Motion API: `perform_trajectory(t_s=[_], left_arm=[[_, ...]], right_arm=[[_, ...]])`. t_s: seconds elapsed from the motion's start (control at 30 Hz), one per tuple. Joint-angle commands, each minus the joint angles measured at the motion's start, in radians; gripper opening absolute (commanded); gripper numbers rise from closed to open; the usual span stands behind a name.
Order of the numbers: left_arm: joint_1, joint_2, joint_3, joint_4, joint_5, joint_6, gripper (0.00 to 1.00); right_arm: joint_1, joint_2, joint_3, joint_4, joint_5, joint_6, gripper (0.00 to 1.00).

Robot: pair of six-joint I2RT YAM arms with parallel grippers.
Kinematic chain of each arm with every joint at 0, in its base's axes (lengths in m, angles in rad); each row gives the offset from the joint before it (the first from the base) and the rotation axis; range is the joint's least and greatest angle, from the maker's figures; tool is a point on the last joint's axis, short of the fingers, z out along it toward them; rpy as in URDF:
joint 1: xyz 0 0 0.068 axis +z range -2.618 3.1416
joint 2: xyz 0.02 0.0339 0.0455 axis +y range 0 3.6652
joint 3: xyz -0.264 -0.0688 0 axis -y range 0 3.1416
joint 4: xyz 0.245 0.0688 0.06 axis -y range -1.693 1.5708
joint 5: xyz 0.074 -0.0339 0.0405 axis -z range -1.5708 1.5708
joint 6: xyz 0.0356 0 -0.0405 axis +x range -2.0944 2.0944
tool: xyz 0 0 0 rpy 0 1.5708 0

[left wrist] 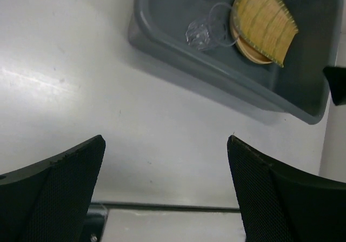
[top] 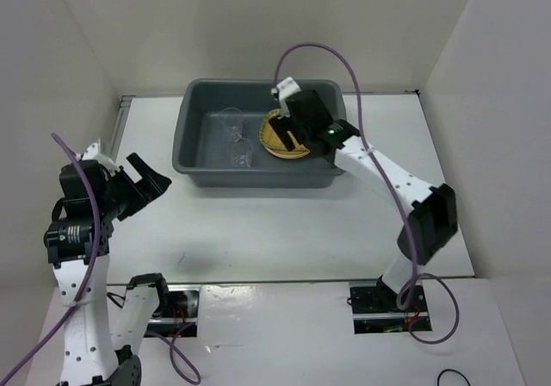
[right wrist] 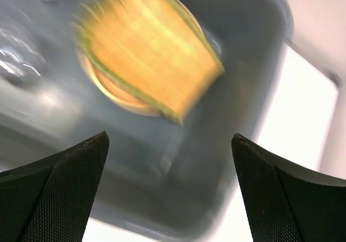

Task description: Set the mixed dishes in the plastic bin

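The dark grey plastic bin (top: 185, 158) stands at the back middle of the table. Inside it, the yellow-green bamboo tray (top: 275, 133) lies on the tan-orange plates, and two clear cups (top: 232, 127) sit to their left. My right gripper (top: 293, 136) moves fast, open and empty, well above the tray. In the blurred right wrist view the tray (right wrist: 148, 53) and a plate rim (right wrist: 116, 93) lie beyond my open right gripper (right wrist: 170, 139). My left gripper (top: 155, 175) is open and empty over the table, left of the bin. The left wrist view shows the bin (left wrist: 227, 80), tray (left wrist: 265, 20) and a cup (left wrist: 203, 31).
White walls enclose the table on the left, back and right. A purple cable arcs over the bin's back right corner (top: 331, 54). Bare white tabletop (top: 275, 231) lies between the bin and the arm bases.
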Motion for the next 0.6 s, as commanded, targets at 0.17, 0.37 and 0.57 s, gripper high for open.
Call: perform_trajectory(t_s=[0.17,0.37,0.57], left_arm=[[-0.015,0.046,-0.010,0.245,-0.016,0.100,1.00],[-0.015,0.065,-0.033,0.416,-0.057,0.100,1.00],[-0.027,0.134,-0.012,0.436,-0.127,0.122,1.00]], right_arm=[[-0.211,-0.366,-0.316,0.020,0.087,0.047,0.98],[-0.312,-0.401,-0.396,0.094,0.155,0.062,0.98],[-0.343,-0.446,-0.492,0.105,0.160,0.081,0.98]])
